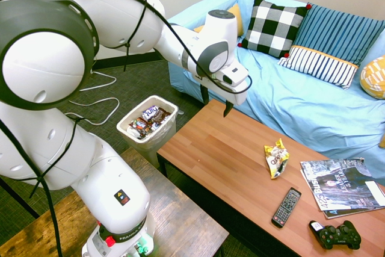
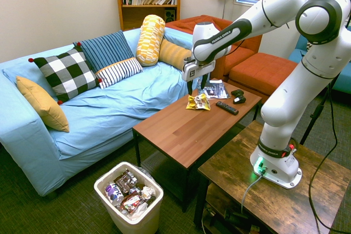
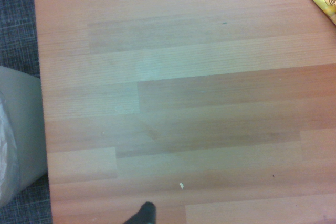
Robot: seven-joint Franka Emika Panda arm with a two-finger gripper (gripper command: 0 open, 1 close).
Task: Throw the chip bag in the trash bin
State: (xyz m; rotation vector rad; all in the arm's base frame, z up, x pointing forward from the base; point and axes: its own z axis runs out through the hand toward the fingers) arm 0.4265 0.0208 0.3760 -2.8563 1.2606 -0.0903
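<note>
Gripper (image 1: pixel 216 104) hangs over the near end of the coffee table (image 1: pixel 228 154), pointing straight down, fingers spread wide, nothing between them. Clear of the tabletop.

Chip bag (image 1: pixel 276 157) lies on the table, mid-board, well apart from the gripper, crumpled, yellow and white. Bin (image 1: pixel 148 126) stands on the floor just beside the table's end, white with a liner, already holding wrappers.

View differences:
- First exterior: shows the gap between gripper and bag along the table, and the bin tucked close to the table end. Also shows remote (image 1: pixel 286 206), game controller (image 1: pixel 335 235) and magazine (image 1: pixel 340 186) past the bag at the far end.
- Second exterior: the gripper (image 2: pixel 197 87) appears almost over the bag (image 2: pixel 198 101); that's just the line of sight. The bin (image 2: pixel 129 199) is in the foreground and its contents are clearer here. Remote (image 2: pixel 226 107) lies just beside the bag.
- Wrist: mostly bare wood. Only a yellow corner of the bag (image 3: pixel 323 1) at the frame edge, and a strip of bin (image 3: pixel 18 135) wall and liner at the opposite edge. Carpet visible past the table edge.

Sofa (image 1: pixel 289 94) with cushions runs along the table's far side. The table surface between gripper and bag is open; remote, controller and magazine all lie beyond the bag.
</note>
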